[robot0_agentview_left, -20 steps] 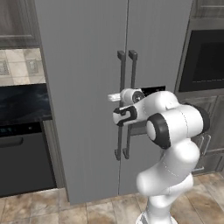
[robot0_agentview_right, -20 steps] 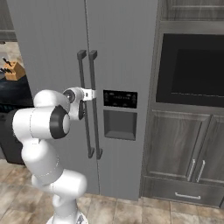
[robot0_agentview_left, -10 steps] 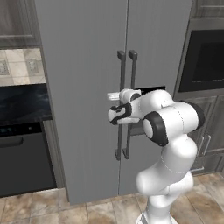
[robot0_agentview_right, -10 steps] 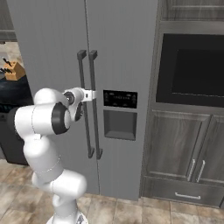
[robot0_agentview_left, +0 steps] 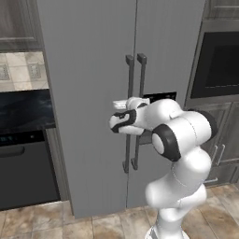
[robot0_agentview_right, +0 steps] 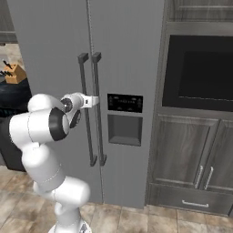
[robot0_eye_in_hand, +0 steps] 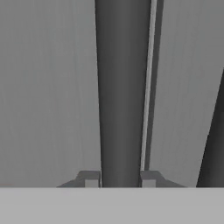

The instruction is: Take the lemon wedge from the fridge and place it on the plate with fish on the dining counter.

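Floor (robot0_agentview_left: 93, 224): tan stone tiles w/ pale grout, running along the bottom of both base views. Fridge (robot0_agentview_left: 93, 70) stands straight on it, dead ahead at 12 o'clock, left door slightly ajar, right door shut. Dark dishwasher (robot0_agentview_left: 23, 172) sits on the tiles at my 10 o'clock, tight vs. the fridge's left side. Grey lower cabinets (robot0_agentview_right: 191, 164) rest on the floor at 2 o'clock, touching the fridge's right side. My own white pedestal (robot0_agentview_right: 68, 223) is planted on the tiles just in front of the fridge.

Black countertop (robot0_agentview_left: 23, 109) over the dishwasher, approx. 10 o'clock. Wooden knife block (robot0_agentview_right: 15, 73) stands upright on it, near the back wall.
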